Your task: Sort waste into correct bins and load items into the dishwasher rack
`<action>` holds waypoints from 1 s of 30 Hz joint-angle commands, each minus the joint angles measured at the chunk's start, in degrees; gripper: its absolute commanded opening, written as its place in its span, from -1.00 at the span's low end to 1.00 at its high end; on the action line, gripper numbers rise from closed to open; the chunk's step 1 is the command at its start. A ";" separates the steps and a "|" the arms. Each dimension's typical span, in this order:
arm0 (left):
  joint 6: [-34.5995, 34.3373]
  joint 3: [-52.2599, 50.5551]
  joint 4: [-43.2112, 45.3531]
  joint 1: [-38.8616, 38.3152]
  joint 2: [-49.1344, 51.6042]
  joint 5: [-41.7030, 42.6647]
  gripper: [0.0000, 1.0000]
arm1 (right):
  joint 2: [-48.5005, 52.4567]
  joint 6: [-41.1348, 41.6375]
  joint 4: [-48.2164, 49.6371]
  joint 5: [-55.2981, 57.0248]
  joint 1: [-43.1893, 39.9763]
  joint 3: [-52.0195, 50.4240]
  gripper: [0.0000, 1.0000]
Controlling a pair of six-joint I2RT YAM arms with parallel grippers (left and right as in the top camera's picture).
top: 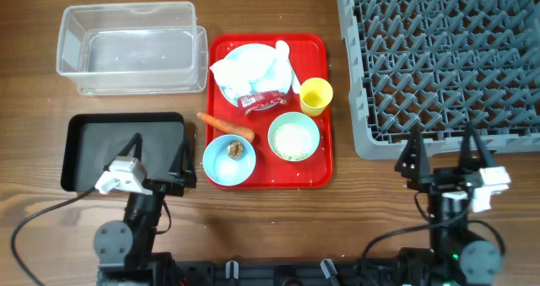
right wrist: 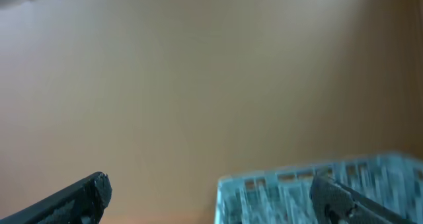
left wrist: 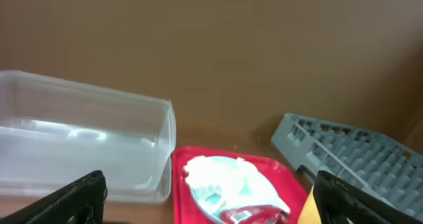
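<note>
Brown wood-grain worktop (top: 354, 202) fills the overhead view, and from where I stand everything is laid out and untouched. A red tray (top: 325, 164) sits in the middle. On it, toward the top, a light blue plate (top: 253, 54) carries a crumpled white tissue (top: 232, 72) and a white spoon (top: 283, 54), with a small red wrapper (top: 263, 102) at the plate's lower edge. The yellow cup (top: 315, 95) stands upright just right of the wrapper. Lower down, an orange carrot (top: 226, 126) lies slanted above a light blue bowl (top: 211, 164) holding a brownish lump (top: 235, 149). Beside it, a pale green bowl (top: 274, 130) holds white rice (top: 294, 139). A clear tub (top: 67, 41) sits at the upper left and a black tray (top: 93, 151) just below it. The grey dishwasher rack (top: 447, 58) takes the upper right. The left end effector (top: 159, 158) sits over the black tray's right end, fingers spread wide with nothing between them. The right end effector (top: 442, 155) is at the lower right, just below the rack's near edge, likewise released and gripping nothing.
</note>
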 commanded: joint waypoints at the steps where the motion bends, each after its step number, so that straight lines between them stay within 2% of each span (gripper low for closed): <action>1: 5.14 10.64 -3.39 -0.11 7.15 1.18 1.00 | 7.28 -3.37 -3.32 -4.42 0.24 10.64 0.99; 5: 7.15 20.00 -6.78 -0.11 17.59 1.38 1.00 | 17.79 -4.57 -9.75 -7.93 0.24 21.97 0.99; 9: 7.28 32.06 -13.75 -0.11 29.75 1.66 1.00 | 30.45 -6.38 -18.69 -14.12 0.24 35.06 0.99; 13: 7.30 47.30 -24.83 -0.11 43.47 1.79 1.00 | 42.73 -6.47 -30.27 -18.78 0.24 48.61 0.99; 18: 7.34 67.98 -42.80 -0.26 60.74 1.79 1.00 | 57.48 -9.09 -47.39 -21.62 0.24 65.16 0.99; 23: 9.97 84.32 -58.75 -2.10 76.06 1.79 1.00 | 69.35 -11.85 -60.63 -23.89 0.24 77.57 1.00; 25: 10.12 86.90 -61.70 -2.93 79.73 1.49 1.00 | 71.91 -10.49 -59.76 -25.29 0.24 78.73 0.99; 29: 10.05 87.34 -61.99 -3.96 84.70 1.57 1.00 | 75.08 1.53 -57.59 -27.61 0.24 78.73 1.00; 30: 10.01 87.30 -62.18 -3.96 85.70 2.25 1.00 | 75.84 2.23 -57.16 -27.80 0.24 78.73 1.00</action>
